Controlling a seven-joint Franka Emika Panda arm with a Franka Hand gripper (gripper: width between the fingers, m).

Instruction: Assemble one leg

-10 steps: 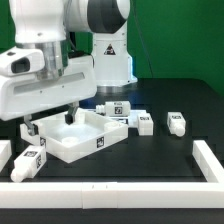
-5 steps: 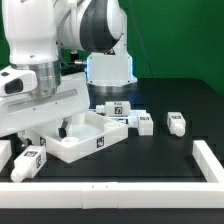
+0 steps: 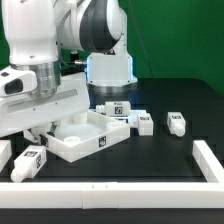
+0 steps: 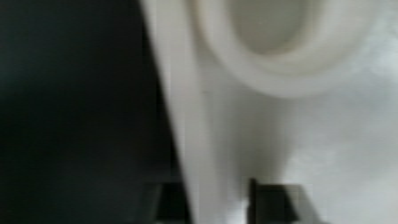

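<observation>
**A:** What has changed in the last second?

**B:** Mostly the arm [image 3: 60,40]. It swung toward the exterior view's left and sank. All of that was done half a second ago, and since then only the fingers have been closing.

**A:** Anything on the bench [image 3: 160,165]?

**B:** No. The tray [image 3: 85,150] has hardly shifted.

**A:** And the task's own part?

**B:** Untouched. One leg [image 3: 30,161] lies on the bench just off the tray's front corner, on the exterior view's left. A second leg [image 3: 143,122] and a third leg [image 3: 176,123] lie on the far side, toward the right. None of them has stirred.

**A:** So what is the pincer [image 4: 217,203] doing?

**B:** A second ago one finger showed dark inside the tray. Now the pincer is down over the tray's left wall. In the wrist view the wall runs up between the fingers [image 4: 270,200], and the right dark tip still stands a little off it. It is closing on that wall, with a rounded hollow [image 4: 267,40] just beyond.

**A:** What does that mean for the task?

**B:** My guess is that it is repositioning the tray first. Fitting a leg hasn't started.
</observation>
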